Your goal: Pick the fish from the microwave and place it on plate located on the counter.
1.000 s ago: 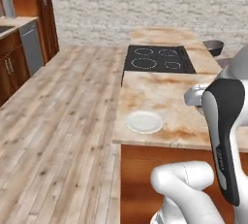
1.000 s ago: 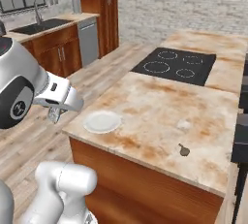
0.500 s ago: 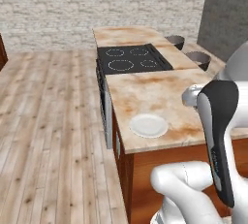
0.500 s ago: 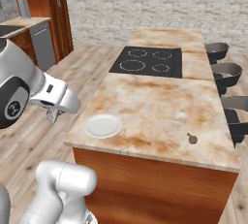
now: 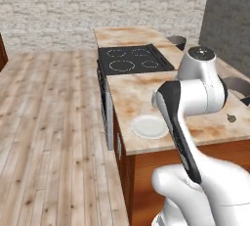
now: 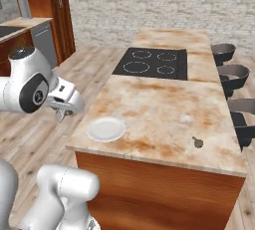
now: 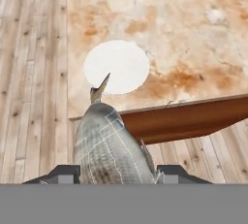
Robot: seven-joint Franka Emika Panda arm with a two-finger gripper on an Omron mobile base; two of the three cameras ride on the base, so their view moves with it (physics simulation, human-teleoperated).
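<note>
Your jaws pinch the fish [image 7: 109,143], held off the tabletop [image 7: 193,34] edge, its tail pointing at the white plate [image 7: 116,67].

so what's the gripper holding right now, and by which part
The gripper is shut on the fish, clamped across its body; the narrow tail end points toward the plate.

The fish [image 7: 109,145], grey-silver with faint scale lines, is clamped between the two dark fingers, its pointed end aimed toward the plate [image 7: 116,67]. The plate, plain white and round, lies flat and bare near the beige mottled surface's [image 7: 193,39] edge.
</note>
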